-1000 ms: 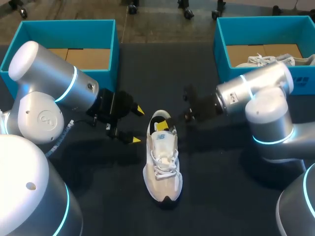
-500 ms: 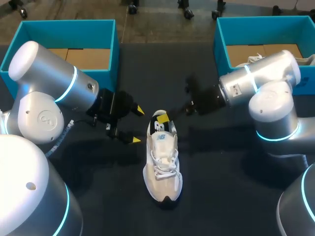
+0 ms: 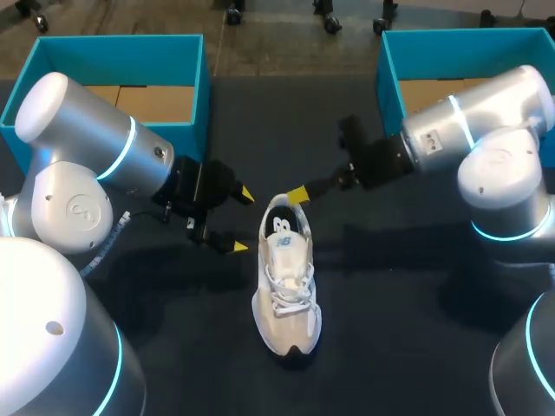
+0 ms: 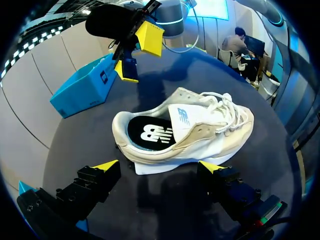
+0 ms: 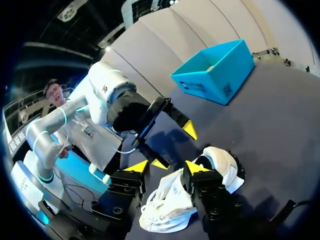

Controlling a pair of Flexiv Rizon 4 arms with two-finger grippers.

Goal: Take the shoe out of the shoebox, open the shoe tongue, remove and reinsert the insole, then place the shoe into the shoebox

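I have the shoe (image 3: 286, 279) out of both boxes, standing upright on its sole near the middle of the dark tabletop (image 3: 390, 303), toe toward me and heel toward the far edge; it is pale cream with white laces crossed over the tongue, and through the opening at the heel I can see the dark insole (image 4: 150, 134) lying flat inside. My left hand (image 3: 241, 220) sits just beside the heel on the left, its two yellow-tipped fingers spread wide and holding nothing; from the left wrist view the heel lies ahead of the fingers, and I see no contact on either side. My right hand (image 5: 168, 167) comes in from the right and hangs near the heel, fingers apart and gripping nothing; in the head view one yellow tip sits close by the heel rim, and I cannot tell from there whether it touches; the left wrist view shows that hand raised above the tabletop, beyond the shoe. The left shoebox (image 3: 87, 48), teal with a brown floor, stands at the far left corner; the right shoebox (image 3: 468, 39), teal too, stands at the far right, partly hidden behind my right arm.
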